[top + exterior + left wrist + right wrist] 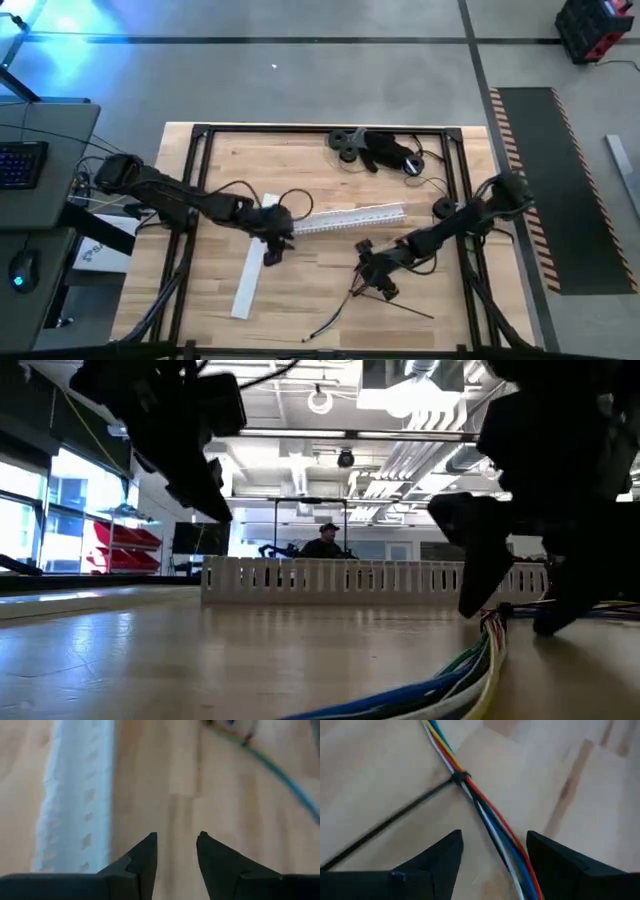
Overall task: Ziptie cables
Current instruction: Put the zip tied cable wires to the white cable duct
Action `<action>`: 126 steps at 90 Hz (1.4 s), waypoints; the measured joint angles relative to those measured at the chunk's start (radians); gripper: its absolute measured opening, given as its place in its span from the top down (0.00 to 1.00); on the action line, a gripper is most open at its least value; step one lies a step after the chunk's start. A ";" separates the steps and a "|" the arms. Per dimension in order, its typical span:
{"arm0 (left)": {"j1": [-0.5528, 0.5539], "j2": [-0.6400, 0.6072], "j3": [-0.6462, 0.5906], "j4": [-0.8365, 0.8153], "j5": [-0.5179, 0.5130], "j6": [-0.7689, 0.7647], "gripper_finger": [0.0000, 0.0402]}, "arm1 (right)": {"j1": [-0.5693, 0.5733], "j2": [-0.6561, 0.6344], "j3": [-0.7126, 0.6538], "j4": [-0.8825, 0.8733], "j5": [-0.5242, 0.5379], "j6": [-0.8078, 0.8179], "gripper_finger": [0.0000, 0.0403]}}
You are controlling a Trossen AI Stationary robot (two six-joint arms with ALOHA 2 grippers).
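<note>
The cables (487,820) are one slim bundle of coloured wires lying on the wooden table, near the front right in the high view (345,305). A black zip tie (460,776) is looped around them, and its long tail (390,822) lies flat on the wood. My right gripper (495,855) is open low over the bundle, one finger on each side, and I see no touch. My left gripper (176,847) is open above bare wood beside the white comb-toothed rail (75,810), left of the table's middle (275,238).
The white toothed rail (350,218) lies across the table's middle, and a flat white strip (248,280) lies near the left front. Black rolls and parts (375,150) sit at the far edge. A black frame (200,135) rims the table. A person (325,542) is in the room behind.
</note>
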 joint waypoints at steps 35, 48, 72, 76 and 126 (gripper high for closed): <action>-0.211 0.136 0.001 0.316 -0.251 -0.001 0.71 | -0.042 0.018 0.045 -0.025 0.026 0.164 0.98; -0.233 0.244 0.002 0.424 -0.338 0.001 0.71 | -0.046 -0.015 0.042 -0.046 0.089 0.299 0.99; -0.234 0.426 0.071 0.341 -0.279 -0.035 0.61 | -0.046 -0.027 0.043 -0.105 0.097 0.390 1.00; -0.241 0.431 0.092 0.273 -0.297 -0.046 0.60 | -0.046 -0.027 0.043 -0.106 0.098 0.391 1.00; -0.300 0.427 0.140 -0.039 -0.159 -0.123 0.91 | -0.014 -0.035 0.045 -0.132 0.100 0.389 0.97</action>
